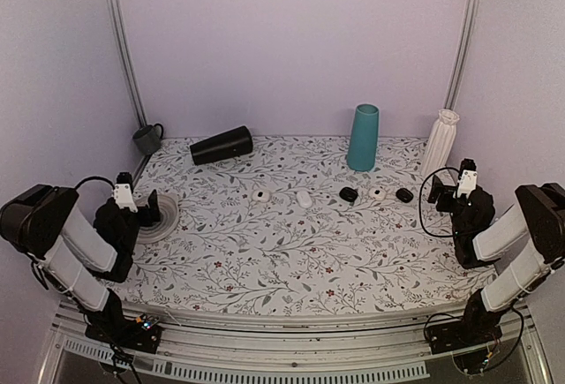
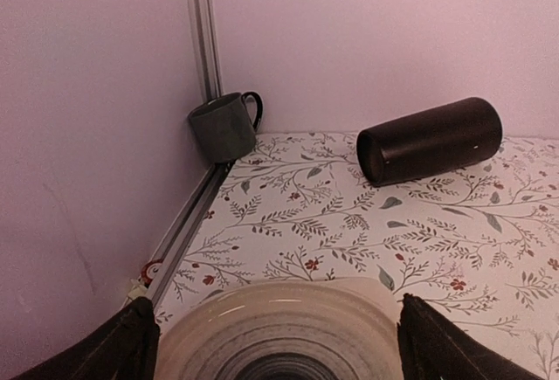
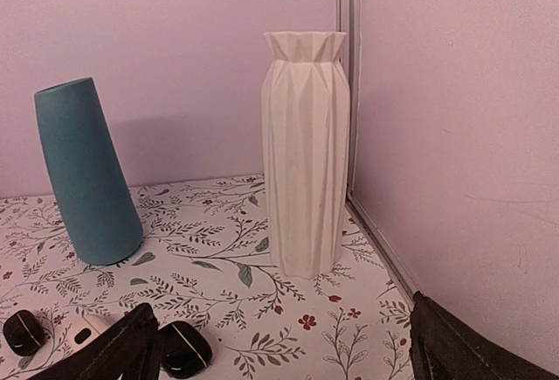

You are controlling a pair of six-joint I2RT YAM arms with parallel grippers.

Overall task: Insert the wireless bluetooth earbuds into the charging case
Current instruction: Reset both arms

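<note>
Charging case [image 1: 304,198] is noted at the middle of the table [image 1: 265,265], apparently closed, in a row with small black lumps [image 1: 348,193] and white round pieces [image 1: 261,195]. Left gripper [image 1: 146,209], already moving, and right gripper [image 1: 441,192], nearly still, are at opposite edges, well apart from it, jaws spread and empty. The case is shown only from above. A dish [image 2: 218,319] beneath the left gripper is shown by the left wrist view, and a white vase [image 3: 304,153] by the right.

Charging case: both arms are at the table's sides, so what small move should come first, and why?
Probably reach the left gripper toward the charging case. It looks shut, lies untouched mid-table, and the left fingers are open and empty; the black lumps lie on its right, toward the right gripper.
</note>
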